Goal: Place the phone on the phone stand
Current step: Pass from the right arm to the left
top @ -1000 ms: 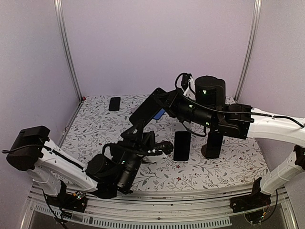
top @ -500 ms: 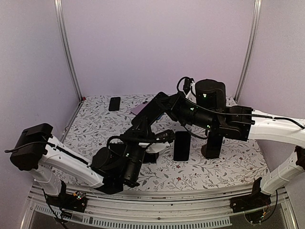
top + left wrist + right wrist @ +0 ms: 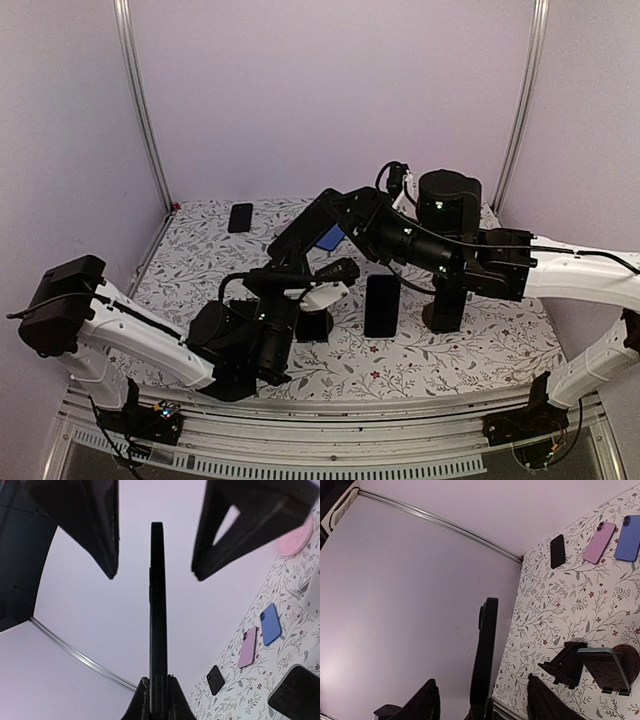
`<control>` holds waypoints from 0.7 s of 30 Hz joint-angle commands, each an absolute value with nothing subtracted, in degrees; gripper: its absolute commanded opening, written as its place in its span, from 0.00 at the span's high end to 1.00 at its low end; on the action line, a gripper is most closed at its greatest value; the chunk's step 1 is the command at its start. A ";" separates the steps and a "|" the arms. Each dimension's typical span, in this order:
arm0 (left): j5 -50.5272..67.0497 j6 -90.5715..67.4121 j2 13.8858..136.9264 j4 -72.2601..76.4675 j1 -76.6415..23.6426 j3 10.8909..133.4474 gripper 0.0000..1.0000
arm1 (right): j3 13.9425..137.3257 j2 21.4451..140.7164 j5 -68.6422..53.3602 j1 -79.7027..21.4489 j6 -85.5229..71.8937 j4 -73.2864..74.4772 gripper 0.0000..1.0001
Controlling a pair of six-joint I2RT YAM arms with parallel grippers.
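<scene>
Left gripper clamped shut on black phone (seen edge-on). Right gripper open, fingers either side of phone, not touching. Phone stand on surface.

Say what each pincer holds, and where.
Left pincer grips the phone by its near end, across the faces. Right pincer is open astride the far end, holding nothing.

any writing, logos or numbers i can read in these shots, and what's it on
None can be read in any view.
Black phone: seen edge-on, no mark shows.
Blue phone, pink phone, small black phone: backs look plain, and any logo is too small to tell.
Tablecloth: flower print only, no words.
</scene>
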State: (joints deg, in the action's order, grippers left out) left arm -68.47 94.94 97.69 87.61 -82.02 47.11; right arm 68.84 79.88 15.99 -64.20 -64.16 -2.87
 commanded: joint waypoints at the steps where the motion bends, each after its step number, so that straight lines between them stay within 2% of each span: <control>1: -71.03 90.44 92.24 104.33 -80.34 48.29 1.00 | 66.50 76.51 13.55 -64.56 -57.49 -9.64 0.21; 3: -71.77 89.21 90.93 104.33 -80.24 47.81 1.00 | 65.68 76.02 12.32 -64.55 -53.90 -11.48 0.11; 8: -73.01 79.27 87.34 92.33 -79.61 46.67 1.00 | 64.48 74.71 11.47 -64.54 -45.26 -13.57 0.01; 11: -71.92 65.93 83.59 75.35 -79.09 46.51 1.00 | 63.81 73.62 11.91 -64.47 -42.14 -13.61 0.01; 13: -69.51 50.56 79.63 52.11 -78.23 48.11 1.00 | 63.29 72.57 12.14 -64.52 -40.44 -13.56 0.01; 16: -59.14 22.73 73.15 18.26 -75.15 53.80 1.00 | 62.44 70.98 12.10 -64.50 -37.70 -13.45 0.00; 18: -48.55 12.34 68.36 10.64 -71.20 54.38 1.00 | 61.85 70.02 12.25 -64.50 -36.09 -13.16 0.00; 21: -31.55 1.33 60.67 6.70 -65.02 51.73 1.00 | 60.95 68.91 12.70 -64.44 -33.62 -12.76 0.01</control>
State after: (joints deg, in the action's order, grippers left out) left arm -54.48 28.71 69.80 26.11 -71.99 52.12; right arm 62.43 71.35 12.69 -64.40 -39.07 -11.73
